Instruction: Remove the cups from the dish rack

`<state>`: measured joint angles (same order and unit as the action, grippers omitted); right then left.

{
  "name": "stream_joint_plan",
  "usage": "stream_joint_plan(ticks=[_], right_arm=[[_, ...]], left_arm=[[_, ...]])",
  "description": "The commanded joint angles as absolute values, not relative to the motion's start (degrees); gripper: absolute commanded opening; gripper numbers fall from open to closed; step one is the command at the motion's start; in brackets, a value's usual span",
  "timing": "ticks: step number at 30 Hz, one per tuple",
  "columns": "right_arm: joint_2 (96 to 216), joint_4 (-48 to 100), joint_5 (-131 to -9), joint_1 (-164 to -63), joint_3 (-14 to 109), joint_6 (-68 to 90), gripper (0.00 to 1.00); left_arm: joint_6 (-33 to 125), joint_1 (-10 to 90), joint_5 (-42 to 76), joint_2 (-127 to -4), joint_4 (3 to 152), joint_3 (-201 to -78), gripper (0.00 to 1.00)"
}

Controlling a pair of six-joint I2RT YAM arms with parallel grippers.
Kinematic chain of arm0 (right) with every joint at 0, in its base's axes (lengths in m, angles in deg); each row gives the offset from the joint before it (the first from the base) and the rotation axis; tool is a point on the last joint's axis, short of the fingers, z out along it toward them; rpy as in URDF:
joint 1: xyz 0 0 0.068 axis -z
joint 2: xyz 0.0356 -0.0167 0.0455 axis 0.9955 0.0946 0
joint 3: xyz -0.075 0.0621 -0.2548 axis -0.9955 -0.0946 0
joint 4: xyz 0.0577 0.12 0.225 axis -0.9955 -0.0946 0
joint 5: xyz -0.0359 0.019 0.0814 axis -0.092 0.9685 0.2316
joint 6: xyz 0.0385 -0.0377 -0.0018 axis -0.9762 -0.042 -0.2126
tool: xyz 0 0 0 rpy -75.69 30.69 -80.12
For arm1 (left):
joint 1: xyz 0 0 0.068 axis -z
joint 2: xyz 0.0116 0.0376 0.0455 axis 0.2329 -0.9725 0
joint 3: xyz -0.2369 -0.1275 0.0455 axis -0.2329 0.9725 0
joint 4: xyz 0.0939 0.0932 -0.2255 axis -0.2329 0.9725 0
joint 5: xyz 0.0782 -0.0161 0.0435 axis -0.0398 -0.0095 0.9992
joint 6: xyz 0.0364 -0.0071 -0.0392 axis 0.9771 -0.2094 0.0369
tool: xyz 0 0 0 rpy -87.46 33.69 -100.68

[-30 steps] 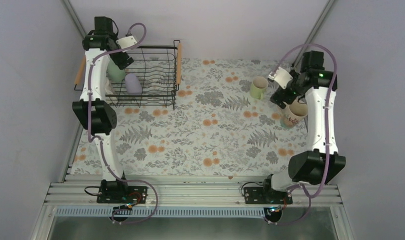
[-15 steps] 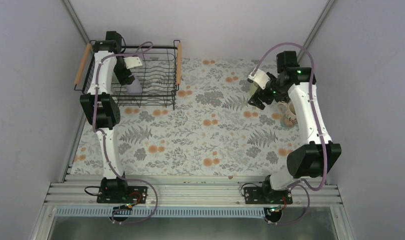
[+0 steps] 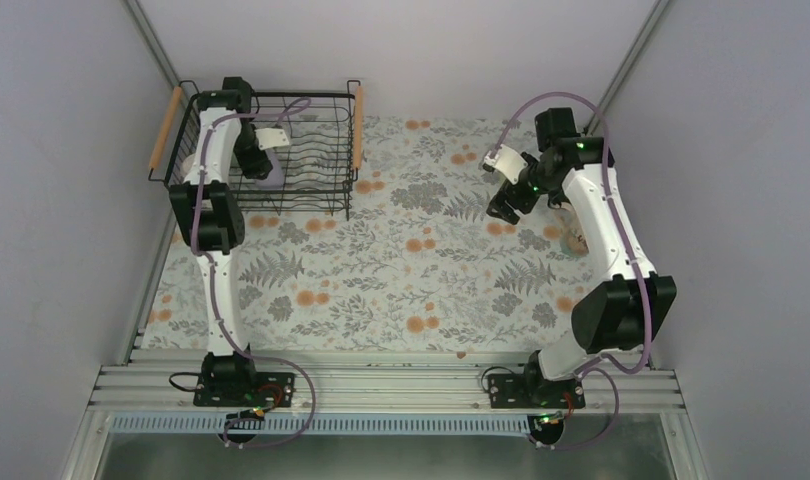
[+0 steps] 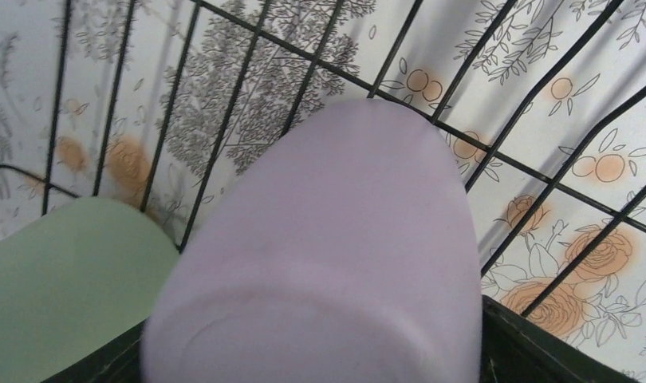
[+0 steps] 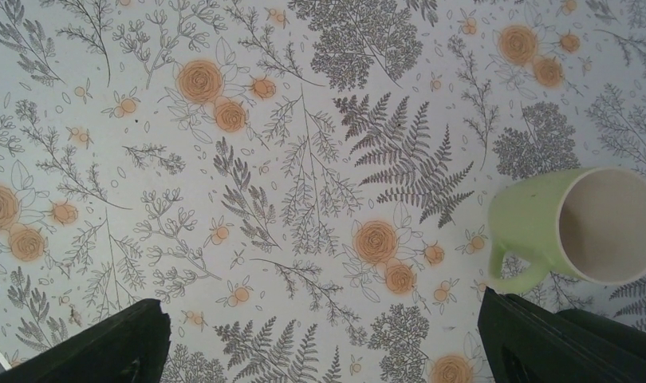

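Lavender cup (image 4: 328, 239): inverted, base up, inside the dish rack (image 3: 311, 96), in its left half. It stands just beside a mint green cup (image 4: 64, 279), which is also in the rack. The rack stands at the far-left corner of the floral tablecloth (image 3: 381, 270).

Left gripper (image 3: 262, 166): positioned inside the rack, over the lavender cup. Jaws are spread, with one finger on each side of the cup wall. The lower edge of the left wrist view is blurred, so pad contact with the cup cannot be confirmed.

Right gripper (image 3: 505, 204): positioned above the tablecloth on the far-right side, well apart from the rack. Jaws are spread wide, with only bare cloth between the fingers (image 5: 104, 343).

Light green mug (image 5: 583, 227): upright on the tablecloth, mouth up, outside the rack. Its handle points toward the nearer finger of the right gripper, and the mug stands just beside that finger.
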<state>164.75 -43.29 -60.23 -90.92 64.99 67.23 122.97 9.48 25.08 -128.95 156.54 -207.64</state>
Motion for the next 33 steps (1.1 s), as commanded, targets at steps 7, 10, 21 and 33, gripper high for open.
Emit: stream_joint_plan(ticks=[7,10,21,33], right_arm=[[165.6,-41.6,-61.7,-92.0,63.8,65.7,1.0],[165.8,-41.5,-61.7,-92.1,63.7,65.7,1.0],[165.9,-41.3,-62.2,-92.3,63.2,65.6,1.0],[165.6,-42.2,-61.9,-93.1,65.4,64.9,1.0]], left_arm=[[124.6,10.0,22.1,-129.5,157.3,-210.0,0.75],[124.7,10.3,20.6,-128.6,157.3,-209.8,0.76],[124.8,11.4,18.6,-128.8,157.3,-209.7,0.63],[123.5,11.5,13.8,-127.8,157.2,-213.6,0.45]])
